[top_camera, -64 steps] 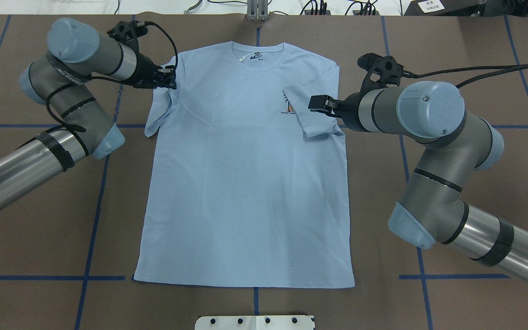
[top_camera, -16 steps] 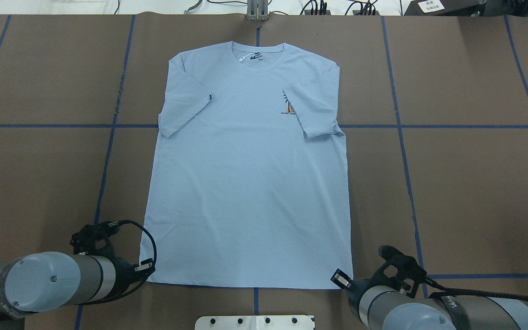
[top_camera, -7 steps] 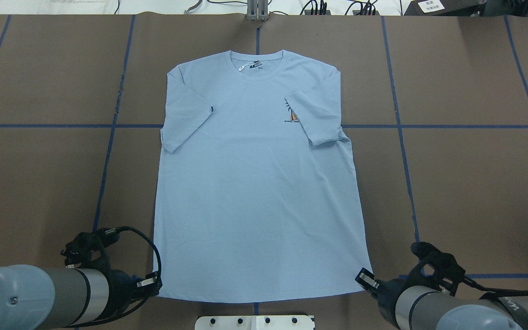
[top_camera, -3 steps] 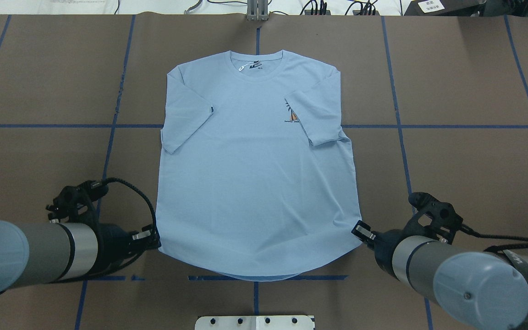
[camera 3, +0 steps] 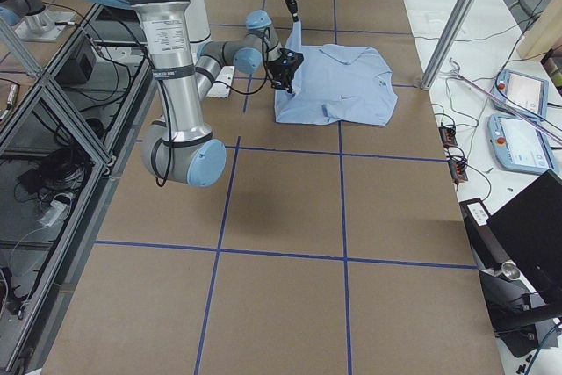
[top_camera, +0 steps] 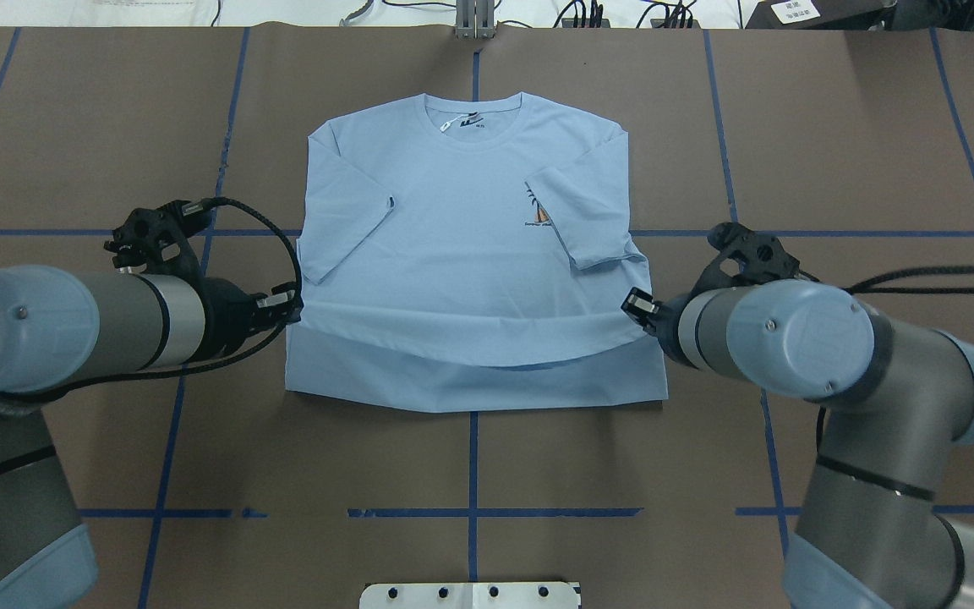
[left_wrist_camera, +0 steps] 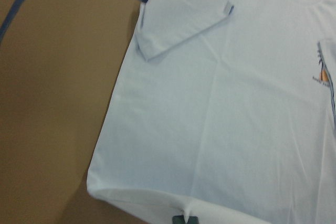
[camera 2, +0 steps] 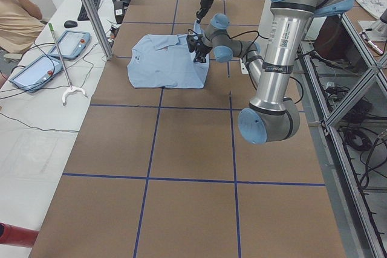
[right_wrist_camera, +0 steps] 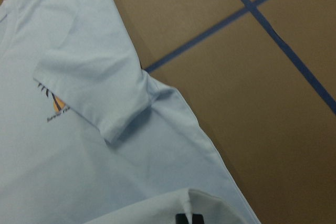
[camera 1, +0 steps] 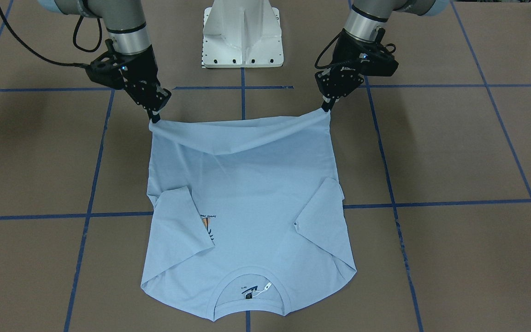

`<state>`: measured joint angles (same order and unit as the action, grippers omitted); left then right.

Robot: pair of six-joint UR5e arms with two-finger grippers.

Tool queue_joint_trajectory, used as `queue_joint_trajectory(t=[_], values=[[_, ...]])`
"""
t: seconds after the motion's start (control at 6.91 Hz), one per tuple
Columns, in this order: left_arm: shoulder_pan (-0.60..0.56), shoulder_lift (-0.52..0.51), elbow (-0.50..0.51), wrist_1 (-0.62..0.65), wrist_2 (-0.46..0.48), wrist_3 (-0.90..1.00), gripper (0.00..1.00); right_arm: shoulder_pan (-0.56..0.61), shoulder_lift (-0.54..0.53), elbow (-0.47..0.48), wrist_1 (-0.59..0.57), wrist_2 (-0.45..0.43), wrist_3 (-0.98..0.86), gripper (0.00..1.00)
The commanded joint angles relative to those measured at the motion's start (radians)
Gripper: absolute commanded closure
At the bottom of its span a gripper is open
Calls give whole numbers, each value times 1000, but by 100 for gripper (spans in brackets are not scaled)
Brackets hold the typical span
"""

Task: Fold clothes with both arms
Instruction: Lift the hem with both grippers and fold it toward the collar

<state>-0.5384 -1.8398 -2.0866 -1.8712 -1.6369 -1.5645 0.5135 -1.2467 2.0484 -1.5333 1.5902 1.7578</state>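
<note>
The light blue T-shirt (top_camera: 470, 245) lies face up on the brown table, collar (top_camera: 476, 118) at the far side and both sleeves folded inward. My left gripper (top_camera: 291, 309) is shut on the hem's left corner, my right gripper (top_camera: 637, 306) on its right corner. Both corners hang above the shirt's lower body and the hem sags between them. In the front-facing view the left gripper (camera 1: 325, 107) and right gripper (camera 1: 154, 117) hold the stretched hem over the shirt (camera 1: 247, 198). The wrist views show cloth (left_wrist_camera: 226, 119) (right_wrist_camera: 105, 129) under each hand.
The white pedestal base (camera 1: 242, 34) stands at the robot's side of the table. Blue tape lines (top_camera: 470, 512) grid the brown cover. Beyond the far edge a side bench holds tablets (camera 2: 72, 43), with a metal post (camera 2: 91, 10) and a seated person (camera 2: 15, 16) nearby.
Both grippers went from the sleeves to the hem corners, shut on them, then lifted and carried the hem away from the robot toward the collar. The lower shirt now doubles over itself.
</note>
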Motion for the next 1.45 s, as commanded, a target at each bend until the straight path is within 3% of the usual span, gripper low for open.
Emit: queue_joint_trajectory(t=[0.0, 0.14, 0.29, 0.58, 0.87, 1.3], values=[[-72, -118, 162, -8, 68, 119, 100, 175, 145, -234, 8, 91, -136, 100], [-101, -219, 310, -16, 116, 145, 100, 221, 215, -345, 9, 102, -174, 100], [-153, -242, 382, -76, 117, 180, 100, 247, 292, -464, 12, 106, -181, 100], [-185, -281, 581, -295, 118, 207, 100, 266, 342, -629, 155, 106, -178, 100], [-198, -298, 655, -332, 118, 204, 100, 289, 429, -800, 235, 129, -181, 100], [-207, -338, 802, -451, 118, 207, 100, 301, 464, -916, 332, 129, -182, 100]])
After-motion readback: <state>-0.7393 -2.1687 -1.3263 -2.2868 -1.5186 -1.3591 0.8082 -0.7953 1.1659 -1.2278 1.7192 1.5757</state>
